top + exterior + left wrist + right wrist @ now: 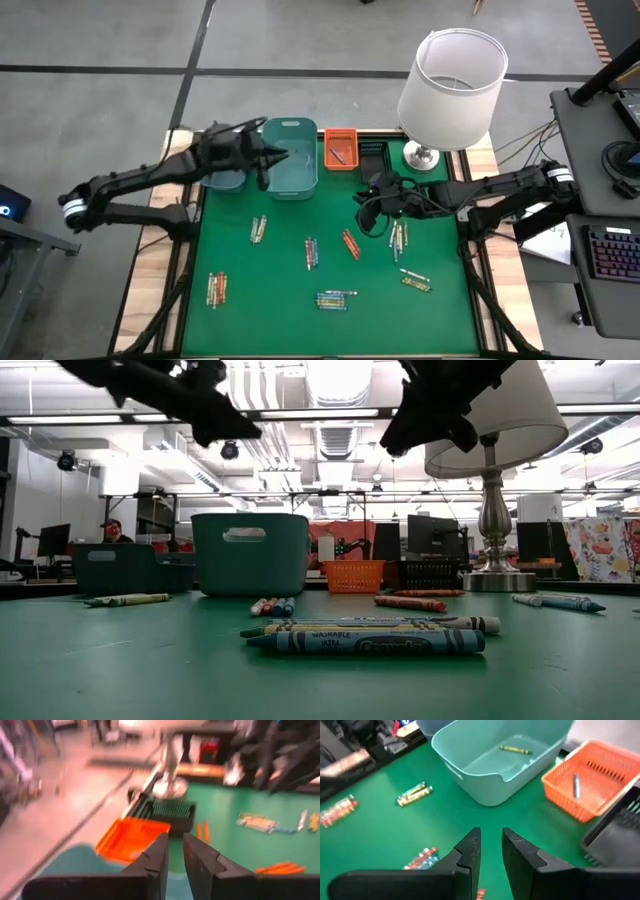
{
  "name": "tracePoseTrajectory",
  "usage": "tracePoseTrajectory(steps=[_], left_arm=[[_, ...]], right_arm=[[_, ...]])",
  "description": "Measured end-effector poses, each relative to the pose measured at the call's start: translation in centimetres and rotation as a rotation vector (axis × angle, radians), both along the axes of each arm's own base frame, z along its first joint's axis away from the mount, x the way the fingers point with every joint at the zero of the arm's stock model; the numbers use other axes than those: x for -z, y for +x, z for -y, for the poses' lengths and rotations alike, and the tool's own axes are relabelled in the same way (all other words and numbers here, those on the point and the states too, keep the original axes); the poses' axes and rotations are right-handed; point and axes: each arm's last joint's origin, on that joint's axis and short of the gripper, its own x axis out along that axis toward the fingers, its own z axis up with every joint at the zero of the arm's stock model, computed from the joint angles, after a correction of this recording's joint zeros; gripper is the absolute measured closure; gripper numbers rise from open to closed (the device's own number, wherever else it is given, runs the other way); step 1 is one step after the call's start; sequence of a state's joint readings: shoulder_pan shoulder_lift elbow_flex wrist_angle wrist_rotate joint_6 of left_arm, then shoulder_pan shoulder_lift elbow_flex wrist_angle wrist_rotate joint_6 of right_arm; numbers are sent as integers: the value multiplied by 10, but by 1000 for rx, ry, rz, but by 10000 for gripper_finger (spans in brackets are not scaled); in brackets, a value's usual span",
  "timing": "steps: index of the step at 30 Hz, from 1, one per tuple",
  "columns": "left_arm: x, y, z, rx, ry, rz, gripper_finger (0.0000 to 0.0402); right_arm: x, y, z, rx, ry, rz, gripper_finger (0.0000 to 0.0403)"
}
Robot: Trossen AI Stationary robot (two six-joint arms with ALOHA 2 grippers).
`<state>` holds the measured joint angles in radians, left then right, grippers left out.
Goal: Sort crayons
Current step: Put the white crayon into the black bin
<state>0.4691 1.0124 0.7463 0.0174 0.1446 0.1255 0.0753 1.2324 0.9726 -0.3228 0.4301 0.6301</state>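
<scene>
- High view: the left hand [283, 155] hangs over the larger teal bin [291, 180] at the upper middle of the frame, likely because this is where it drops off what it sorts. The right hand [368, 197] hovers over the green tabletop [280, 300] just right of centre, below the orange basket [340, 149] and the black bin [373, 158]. The crayons [311, 253] lie in small mixed bunches across the lower half of the frame, well apart from the left hand; one bunch [398, 236] sits just beside the right hand, lower right of it. A white-shaded lamp [450, 80] stands at the upper right.
- Low view: both arms come in as dark shapes along the top edge, clear of the tabletop. A crayon bundle [365, 635] lies in the centre foreground, more singles to left and right, the bins behind them.
- Left wrist view: the left hand's fingers [155, 862] stand almost together with only a slim gap, and nothing shows between them. The teal bin rim [75, 857] is under them, the orange basket ahead.
- Right wrist view: the right hand's fingers [520, 852] are parted slightly and likely hold a crayon. Ahead, one yellow-green crayon [515, 750] lies in the teal bin and one blue-grey crayon [576, 785] in the orange basket, so sorting has barely begun. Loose bunches lie at the frame's left.
</scene>
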Motion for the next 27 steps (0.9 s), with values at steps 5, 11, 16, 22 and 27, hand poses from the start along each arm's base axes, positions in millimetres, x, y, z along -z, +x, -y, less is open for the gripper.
tracePoseTrajectory(steps=[5, 11, 16, 22, 27], left_arm=[[10, -20, 14, 28, 102, 80, 361], [14, -40, 20, 31, 279, 68, 361], [9, -52, 20, -4, 320, 93, 361], [6, -59, 24, -26, 148, 169, 361], [9, -58, 24, -34, 83, 168, 361]], right_arm=[[2, 0, 7, -20, 111, -4, 335], [14, -15, 21, 49, 332, -158, 335], [30, -44, 34, 223, 593, -442, 335], [36, -66, 49, 332, 659, -633, 335], [36, -67, 50, 311, 639, -654, 335]])
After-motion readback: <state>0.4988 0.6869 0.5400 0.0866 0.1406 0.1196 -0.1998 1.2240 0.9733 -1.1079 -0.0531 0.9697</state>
